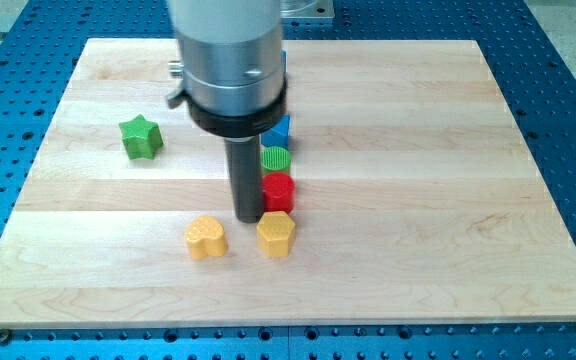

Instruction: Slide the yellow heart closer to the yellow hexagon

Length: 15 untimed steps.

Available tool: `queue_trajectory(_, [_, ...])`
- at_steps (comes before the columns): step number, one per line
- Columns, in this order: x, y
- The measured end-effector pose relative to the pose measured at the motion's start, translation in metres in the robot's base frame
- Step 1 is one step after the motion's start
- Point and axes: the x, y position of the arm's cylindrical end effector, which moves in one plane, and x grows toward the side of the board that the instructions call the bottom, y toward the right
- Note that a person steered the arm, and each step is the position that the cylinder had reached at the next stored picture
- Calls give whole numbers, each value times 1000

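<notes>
The yellow heart (206,238) lies on the wooden board toward the view's bottom, left of centre. The yellow hexagon (276,233) sits a short gap to its right. My tip (249,217) is at the end of the dark rod, just above and between the two yellow blocks, nearer the hexagon's upper left. It touches neither yellow block as far as I can see.
A red block (279,189), a green round block (275,158) and a blue block (279,130) stand in a column right of the rod, above the hexagon. A green star (140,137) lies at the view's left. The board's front edge (288,322) runs below.
</notes>
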Motion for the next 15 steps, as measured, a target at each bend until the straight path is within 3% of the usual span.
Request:
queue_trajectory(4, [51,-164])
queue_trajectory(6, [43,-158])
queue_trajectory(8, [43,-41])
queue_trajectory(9, [50,-27])
queue_trajectory(10, [75,-80])
queue_trajectory(12, [84,-22])
queue_trajectory(15, [68,-2])
